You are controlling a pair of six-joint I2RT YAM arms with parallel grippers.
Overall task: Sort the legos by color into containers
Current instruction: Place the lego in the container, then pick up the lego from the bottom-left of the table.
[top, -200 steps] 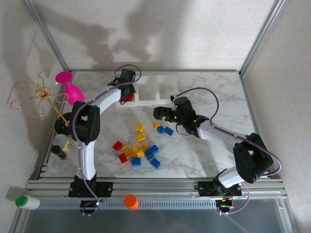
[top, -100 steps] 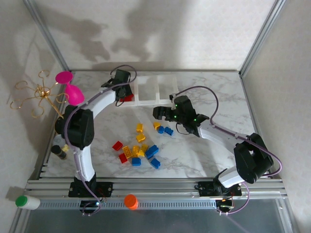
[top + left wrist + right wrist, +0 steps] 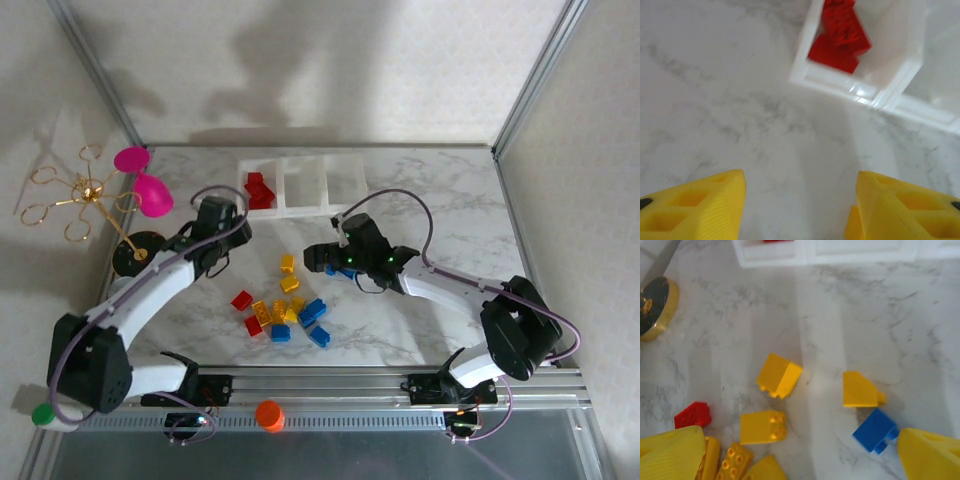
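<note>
The containers (image 3: 300,183) are set at the upper centre of the top view. Red legos (image 3: 258,190) are gathered in the leftmost bin, and nothing can be made out in the other two. The loose legos (image 3: 285,300) are scattered mid-frame. They are judged light, rigid and slippery, best pinched across flat side walls. The right gripper (image 3: 800,437) is spread wide and empty above them. The left gripper (image 3: 800,200) is parted, with nothing held. A blue brick (image 3: 875,431) is partly covered by a finger, and the bricks at the lower left are cut off.
</note>
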